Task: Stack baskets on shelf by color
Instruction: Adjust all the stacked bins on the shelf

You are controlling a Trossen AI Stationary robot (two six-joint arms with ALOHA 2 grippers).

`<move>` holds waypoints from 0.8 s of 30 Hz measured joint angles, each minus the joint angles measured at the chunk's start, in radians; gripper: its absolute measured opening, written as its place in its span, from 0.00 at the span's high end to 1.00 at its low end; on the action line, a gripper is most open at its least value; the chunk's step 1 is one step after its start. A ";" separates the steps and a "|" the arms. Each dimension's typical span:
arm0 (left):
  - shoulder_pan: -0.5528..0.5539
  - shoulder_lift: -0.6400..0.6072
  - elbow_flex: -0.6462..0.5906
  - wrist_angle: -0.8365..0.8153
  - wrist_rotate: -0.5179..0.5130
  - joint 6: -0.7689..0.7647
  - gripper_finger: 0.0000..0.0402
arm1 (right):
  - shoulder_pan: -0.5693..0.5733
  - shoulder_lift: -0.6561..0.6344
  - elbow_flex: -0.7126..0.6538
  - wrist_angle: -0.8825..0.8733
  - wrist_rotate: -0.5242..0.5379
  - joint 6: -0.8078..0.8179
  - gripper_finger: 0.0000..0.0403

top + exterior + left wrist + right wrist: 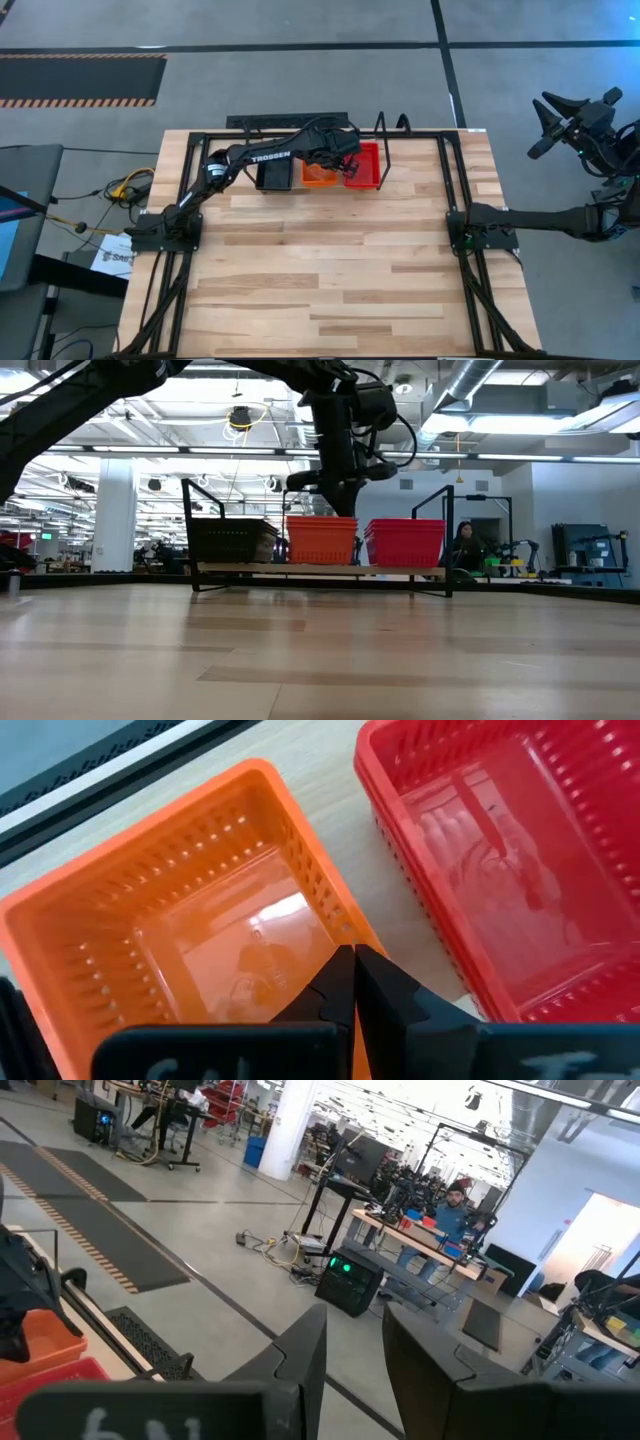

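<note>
The near bench (330,280) carries nothing of the task; all the work sits at its far edge. There the left hand (352,982) hangs over the orange stack (320,174), fingers pressed together and holding nothing, their tips just above the stack's wall on the side facing the red stack (364,166). Risk, as judged: if the arm drops or swings sideways from here, the closed fingers could catch that orange rim and tip or drag the stack, or knock the red one, which stands just beside it with only a narrow gap between. The shelf (320,570) holds three colour groups in a row: black baskets (232,541), then orange, then red. The top orange basket (190,940) is empty inside, and so is the top red basket (500,870); the black one's interior is too dark to read. How many baskets each stack holds cannot be counted with certainty. The right hand (352,1342) is parked well off the bench's right side, fingers partly apart and empty
</note>
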 joint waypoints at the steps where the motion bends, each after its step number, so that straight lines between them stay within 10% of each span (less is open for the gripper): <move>1: 0.000 0.000 0.000 0.007 0.000 0.002 1.00 | 0.000 0.000 0.000 0.000 0.000 0.000 0.70; 24: -0.060 0.005 0.154 -0.452 -0.127 -0.168 1.00 | 0.000 0.000 0.000 0.000 0.000 0.000 0.70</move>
